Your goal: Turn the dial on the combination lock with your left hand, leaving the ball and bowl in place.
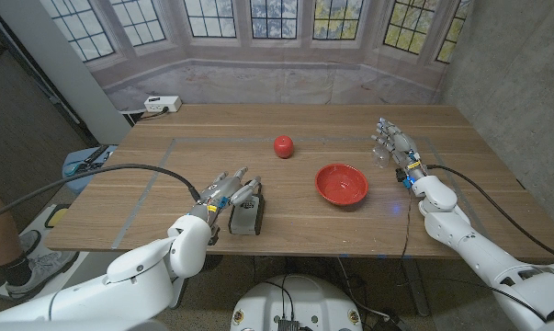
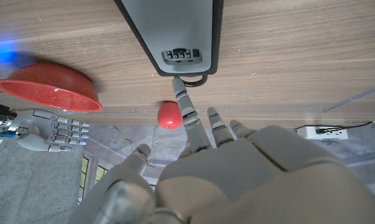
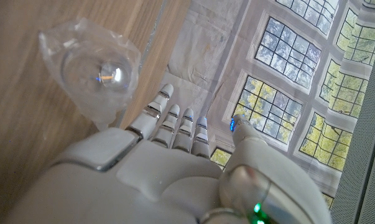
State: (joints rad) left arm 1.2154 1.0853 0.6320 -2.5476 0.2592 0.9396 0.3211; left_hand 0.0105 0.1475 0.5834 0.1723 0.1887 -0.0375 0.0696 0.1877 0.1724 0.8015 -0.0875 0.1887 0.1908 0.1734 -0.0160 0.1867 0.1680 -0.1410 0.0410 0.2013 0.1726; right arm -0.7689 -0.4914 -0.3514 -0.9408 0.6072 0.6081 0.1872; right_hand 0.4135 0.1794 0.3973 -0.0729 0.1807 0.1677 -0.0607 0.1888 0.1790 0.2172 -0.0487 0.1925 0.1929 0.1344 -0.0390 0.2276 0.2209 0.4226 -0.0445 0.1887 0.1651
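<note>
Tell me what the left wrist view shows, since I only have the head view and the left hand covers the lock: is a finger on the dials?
Observer: Not yet. One fingertip of the left hand sits just short of the dial row, at the end of the grey, black-edged combination lock, by its dark loop.
Operator: Is the right hand holding anything?
Observer: No. The right wrist view shows the right hand with fingers extended; a crumpled clear plastic wrapper lies on the wooden table beside it.
</note>
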